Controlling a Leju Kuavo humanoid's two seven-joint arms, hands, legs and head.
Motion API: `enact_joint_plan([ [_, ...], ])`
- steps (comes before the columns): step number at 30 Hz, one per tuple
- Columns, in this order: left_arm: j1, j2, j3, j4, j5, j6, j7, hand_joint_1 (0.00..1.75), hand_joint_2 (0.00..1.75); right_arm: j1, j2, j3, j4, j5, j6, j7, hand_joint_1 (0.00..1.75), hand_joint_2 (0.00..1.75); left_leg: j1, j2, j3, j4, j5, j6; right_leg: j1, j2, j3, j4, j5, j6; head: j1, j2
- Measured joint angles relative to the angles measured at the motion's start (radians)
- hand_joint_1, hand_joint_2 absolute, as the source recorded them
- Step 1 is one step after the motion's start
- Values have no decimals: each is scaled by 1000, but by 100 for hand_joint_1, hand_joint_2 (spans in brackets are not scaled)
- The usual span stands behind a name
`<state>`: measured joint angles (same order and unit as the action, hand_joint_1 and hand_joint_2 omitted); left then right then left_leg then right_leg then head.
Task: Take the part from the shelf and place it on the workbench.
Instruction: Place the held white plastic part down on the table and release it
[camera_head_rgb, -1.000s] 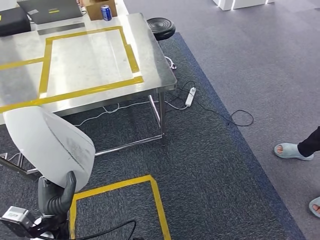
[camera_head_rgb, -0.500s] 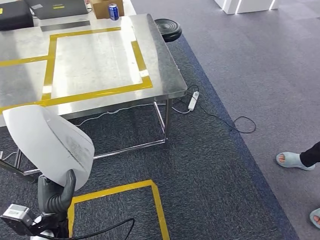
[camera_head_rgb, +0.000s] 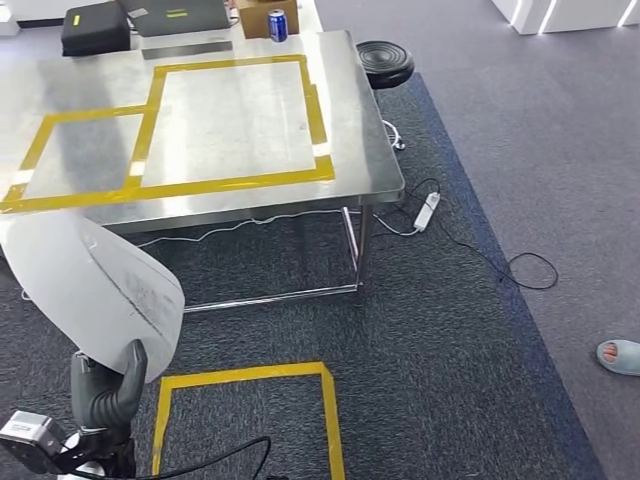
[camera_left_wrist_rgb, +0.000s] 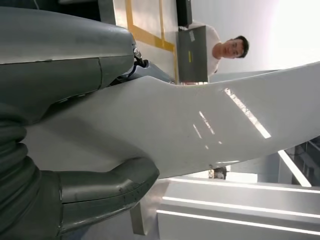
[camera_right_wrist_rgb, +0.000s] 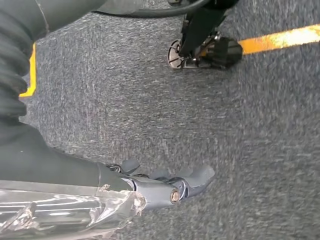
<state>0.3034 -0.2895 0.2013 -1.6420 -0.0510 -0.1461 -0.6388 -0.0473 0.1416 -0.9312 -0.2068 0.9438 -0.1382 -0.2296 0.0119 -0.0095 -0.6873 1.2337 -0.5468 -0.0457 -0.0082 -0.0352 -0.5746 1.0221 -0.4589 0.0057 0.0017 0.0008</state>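
Observation:
The part (camera_head_rgb: 90, 285) is a large white curved shell with grey scuff marks, low on the left of the head view. My left hand (camera_head_rgb: 106, 395) grips it from below, thumb up against its lower edge. In the left wrist view the white part (camera_left_wrist_rgb: 188, 120) spans the picture, with the grey thumb (camera_left_wrist_rgb: 109, 182) pressed under it. The workbench (camera_head_rgb: 226, 110) is a steel table marked with yellow tape rectangles, ahead of the part and beyond it. My right hand (camera_right_wrist_rgb: 166, 185) hangs above the dark carpet, its fingers loose and holding nothing.
A blue can (camera_head_rgb: 278, 24), a black case (camera_head_rgb: 94, 28) and a grey case (camera_head_rgb: 181, 15) sit at the bench's far edge. A black stool (camera_head_rgb: 385, 62) stands at its right corner, a power strip (camera_head_rgb: 427, 210) with cable beside it. A yellow tape square (camera_head_rgb: 249, 400) marks the carpet. A person's sandalled foot (camera_head_rgb: 619, 355) shows at right.
The whole picture has shifted right, so the camera has turned left and the bench now sits more centred. The part stays in my left hand.

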Motion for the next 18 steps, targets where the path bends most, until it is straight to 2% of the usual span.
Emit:
enact_joint_plan([
  [1, 0, 0, 0, 0, 1, 0, 1, 175, 175, -1, 0, 0, 0, -1, 1, -1, 0, 175, -1, 12, 29, -60, 40, 3, 0, -11, 5, 0, -3, 2, 0, 0],
  [2, -1, 0, 0, 0, 2, 0, 1, 175, 175, -1, 0, 0, 0, -2, 2, -3, 0, 175, -5, 37, 62, -128, 72, 5, 3, -21, 10, 1, -7, 6, -1, 0],
  [3, -3, 0, 0, 0, 3, 0, 1, 175, 175, -1, 0, 0, 0, -2, 2, -4, 0, 175, -7, 57, 90, -184, 94, 10, 6, -29, 13, 2, -11, 11, -1, 0],
  [4, -4, 0, -1, 0, 4, 0, 1, 175, 175, -1, 0, 0, 0, -2, 2, -5, 0, 175, -10, 72, 106, -219, 103, 16, 10, -38, 17, 2, -15, 16, 0, 0],
  [5, -4, 0, -1, 0, 5, 0, 2, 175, 175, -1, 0, 0, 0, -2, 2, -5, 0, 175, -12, 75, 111, -233, 102, 21, 13, -47, 20, 1, -18, 21, 0, 0],
  [7, -1, 0, 0, 0, 6, 0, 2, 175, 175, -3, 0, 0, 0, -2, 2, -5, 0, 175, -11, 51, 109, -238, 104, 33, 12, -61, 27, -1, -22, 31, 2, 0],
  [9, -1, 0, 0, 0, 6, 0, 2, 175, 175, -5, 0, 0, 0, -2, 3, -6, 0, 175, -5, 29, 110, -241, 108, 43, 9, -30, 16, 33, -49, 43, 5, 0],
  [11, -2, -1, -1, 0, 6, 0, 2, 175, 175, -3, 1, 0, 0, -2, 3, -7, 0, 175, -1, 8, 111, -242, 110, 50, 6, 18, -36, 148, -109, 50, 9, 0],
  [12, -2, -1, -1, 0, 6, 0, 2, 175, 175, -1, 1, 0, 0, -2, 3, -7, 0, 175, -1, -4, 111, -242, 110, 51, 5, 27, -71, 217, -138, 52, 9, 0],
  [13, -1, -2, -1, 0, 6, 0, 2, 175, 175, 1, 1, 0, 0, -2, 3, -7, 0, 175, -2, -18, 111, -242, 110, 52, 5, 31, -98, 269, -151, 52, 9, 0],
  [14, -1, -2, -1, 0, 6, 0, 2, 175, 175, 1, 1, 0, 0, -2, 3, -7, 0, 175, -1, -31, 112, -242, 110, 52, 4, 32, -111, 286, -145, 52, 9, 0],
  [15, 0, -2, -1, 0, 6, 0, 2, 175, 175, 1, 1, 0, 0, -2, 3, -6, 0, 175, -1, -46, 113, -241, 110, 51, 4, 35, -105, 262, -119, 52, 9, 0],
  [16, 0, -2, -1, 0, 6, 0, 2, 175, 175, 1, 1, 0, 0, -3, 3, -6, 0, 175, 1, -60, 115, -241, 109, 50, 1, 43, -81, 204, -80, 51, 9, 0],
  [18, -1, -2, -1, 0, 6, 0, 2, 175, 175, 1, 1, 0, 1, -3, 3, -6, 0, 175, 2, -86, 117, -239, 107, 42, -7, 91, -22, 69, -21, 50, 9, 0],
])
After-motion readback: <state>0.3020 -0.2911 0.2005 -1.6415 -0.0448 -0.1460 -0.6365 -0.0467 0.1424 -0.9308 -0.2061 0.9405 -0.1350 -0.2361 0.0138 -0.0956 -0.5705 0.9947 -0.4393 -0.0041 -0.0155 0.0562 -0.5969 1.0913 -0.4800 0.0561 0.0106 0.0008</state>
